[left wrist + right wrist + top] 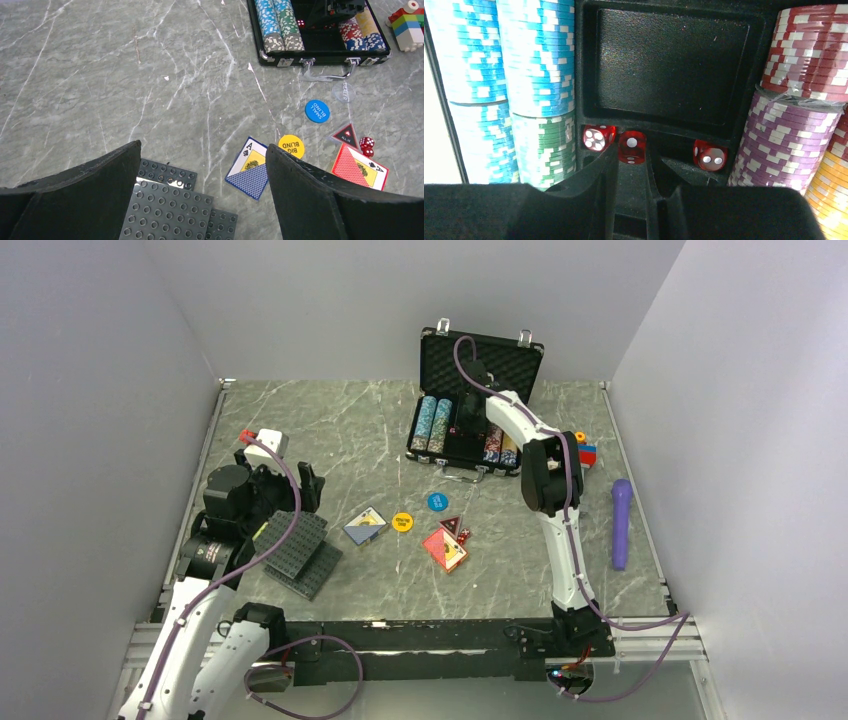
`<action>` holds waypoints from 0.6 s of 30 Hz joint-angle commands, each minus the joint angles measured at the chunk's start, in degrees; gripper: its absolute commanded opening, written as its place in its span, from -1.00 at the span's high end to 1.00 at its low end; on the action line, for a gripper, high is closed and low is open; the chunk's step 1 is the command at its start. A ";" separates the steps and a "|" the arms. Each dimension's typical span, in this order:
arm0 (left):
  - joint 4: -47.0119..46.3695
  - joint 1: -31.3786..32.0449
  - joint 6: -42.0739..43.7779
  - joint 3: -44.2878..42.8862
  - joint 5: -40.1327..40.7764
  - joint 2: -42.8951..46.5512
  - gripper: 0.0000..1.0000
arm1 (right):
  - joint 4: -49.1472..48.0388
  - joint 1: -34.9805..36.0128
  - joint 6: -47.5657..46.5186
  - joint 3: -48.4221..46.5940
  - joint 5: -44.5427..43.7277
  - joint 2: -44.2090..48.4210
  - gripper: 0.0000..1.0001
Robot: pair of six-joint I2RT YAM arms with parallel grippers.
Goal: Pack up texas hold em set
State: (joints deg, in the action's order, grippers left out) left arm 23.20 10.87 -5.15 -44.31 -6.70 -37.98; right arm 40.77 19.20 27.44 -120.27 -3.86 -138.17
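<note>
The right hand [631, 161] is pinching a red die [632, 146] low in the open briefcase [515, 365] at the far side of the counter [300, 430]; the left hand [202, 147] is hanging wide open. Letting go off-centre is risking the die bouncing among the chip rows [539, 75]

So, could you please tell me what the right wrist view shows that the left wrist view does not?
Only the right wrist view: the right gripper closed on the middle die of three, beside a bare card tray. Only the left wrist view: blue button, yellow button, blue-backed cards, red-backed cards, two loose dice and building plates on the table. Both: the case and its chip rows.
</note>
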 commanded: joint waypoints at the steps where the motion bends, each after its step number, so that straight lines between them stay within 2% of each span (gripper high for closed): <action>1: -2.13 0.19 0.29 -0.25 -0.70 0.68 -0.97 | 0.39 -0.14 0.11 -1.11 0.94 -0.27 0.65; 5: -2.19 0.20 0.31 -0.23 -0.68 0.68 -0.97 | -0.87 -0.18 -0.10 0.17 0.40 0.92 0.27; 9: -2.13 0.20 0.31 -0.25 -0.60 0.75 -0.97 | -2.02 -0.16 -0.37 1.21 -0.12 2.26 0.05; 13: -2.11 0.17 0.30 -0.25 -0.52 0.67 -0.97 | -3.78 -0.17 -0.69 3.18 -0.40 3.94 -0.06; 18: -2.13 0.20 0.31 -0.22 -0.55 0.67 -0.97 | -7.92 -0.05 -1.37 7.62 -0.67 7.33 -0.08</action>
State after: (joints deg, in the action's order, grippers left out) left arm 23.20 10.87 -5.15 -44.31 -6.70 -37.98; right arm 36.12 18.76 26.74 -115.39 -4.51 -136.33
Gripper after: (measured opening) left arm 0.984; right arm 0.535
